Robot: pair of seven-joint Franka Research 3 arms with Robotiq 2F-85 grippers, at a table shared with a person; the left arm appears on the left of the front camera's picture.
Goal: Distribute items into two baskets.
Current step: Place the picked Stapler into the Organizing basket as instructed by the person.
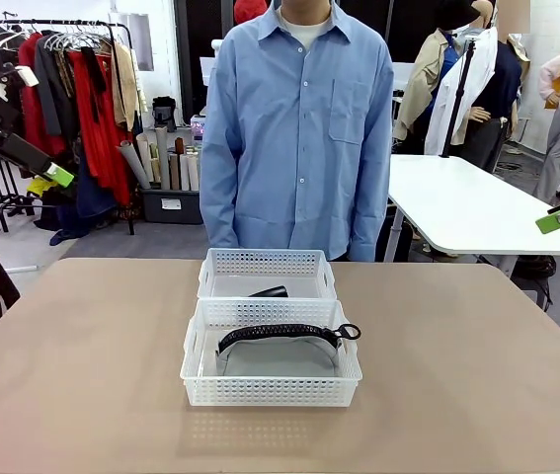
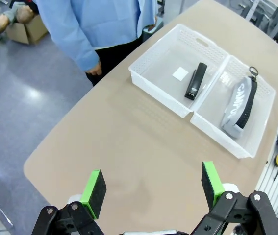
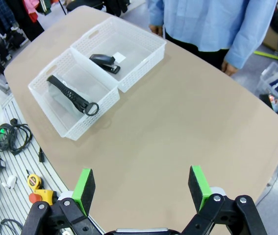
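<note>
While side by side, two baskets [image 1: 271, 380] [image 1: 266, 267], one stapler [image 2: 196, 81], one pouch [image 2: 239, 105].

Two white lattice baskets stand touching, long sides together, at the worktop's middle. Near basket [image 1: 271, 391] holds the grey pouch [image 1: 278, 354], lying flat, black zipper on top, ring pull at its right end. Far basket [image 1: 266, 263] holds the black stapler [image 1: 269, 292], lying flat.

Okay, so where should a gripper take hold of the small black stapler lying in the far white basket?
Probably across the middle of the small black oblong stapler, coming straight down from above. It lies flat on the floor of the far white lattice-sided plastic basket, clear of the walls, and its long narrow body leaves room for fingers on either long side.
</note>
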